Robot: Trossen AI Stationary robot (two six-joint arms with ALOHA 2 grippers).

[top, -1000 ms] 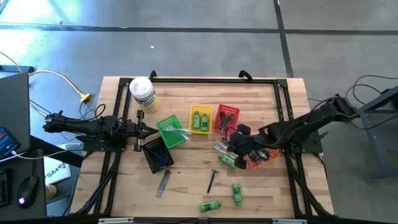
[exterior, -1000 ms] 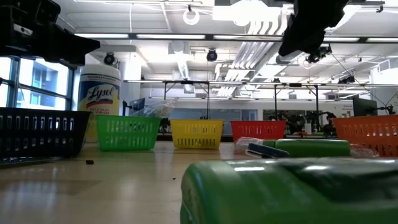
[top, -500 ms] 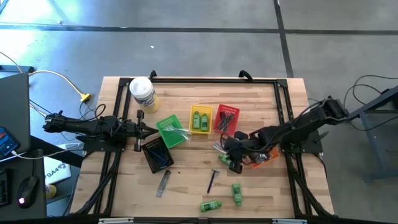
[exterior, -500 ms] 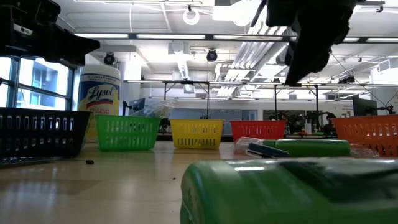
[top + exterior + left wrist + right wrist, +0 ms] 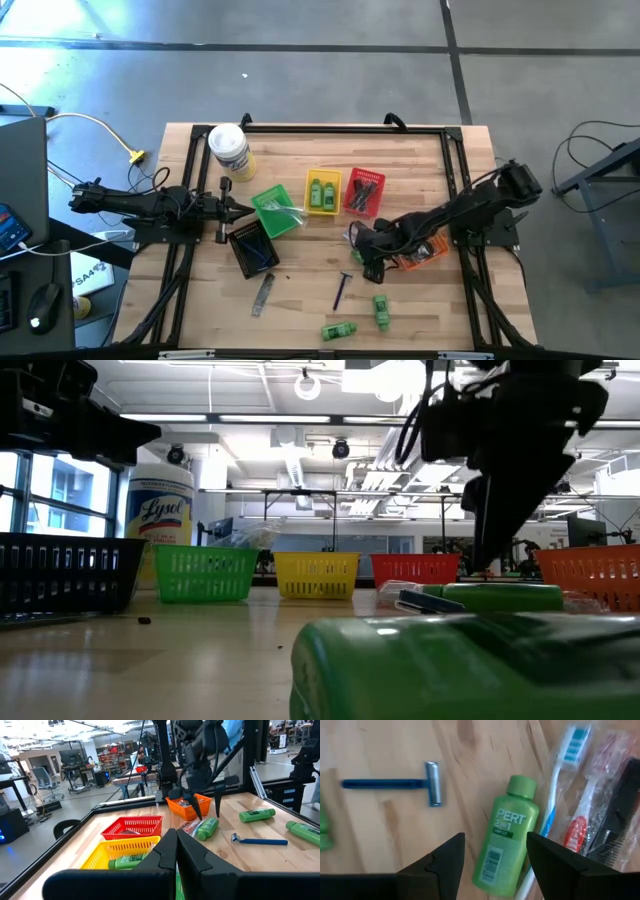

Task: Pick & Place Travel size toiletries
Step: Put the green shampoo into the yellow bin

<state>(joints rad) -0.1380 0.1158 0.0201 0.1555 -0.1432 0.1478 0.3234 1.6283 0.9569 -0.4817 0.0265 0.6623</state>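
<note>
Overhead, the right gripper (image 5: 372, 262) hangs above a green bottle (image 5: 367, 262) that it mostly covers, just beside the orange basket (image 5: 428, 254) right of the tabletop's middle. Two more bottles (image 5: 380, 310) lie loose near the front edge, and two lie in the yellow basket (image 5: 322, 192). One blue razor (image 5: 341, 290) lies in front of the gripper. Red (image 5: 363, 191), green (image 5: 273, 212) and black (image 5: 252, 248) baskets make five; what they hold is too small to name. The left gripper (image 5: 240, 208) waits at the left side, fingers pressed together.

Level with the table, a green bottle (image 5: 460, 665) right at the lens fills the foreground and is cut off. The right arm's dark mass descends behind another bottle (image 5: 490, 597); its fingertips show just above the bottle.

On the left wrist, the closed fingers (image 5: 176, 851) block the near baskets. Three bottles and the razor (image 5: 257, 840) show beyond.

On the right wrist, the fingers (image 5: 447, 857) stand wide apart, holding nothing, straddling a bottle (image 5: 505, 836) lying flat. Two wrapped toothbrushes (image 5: 560, 790) lie alongside, partly cut off; a dark comb (image 5: 622, 815) is half seen.
</note>
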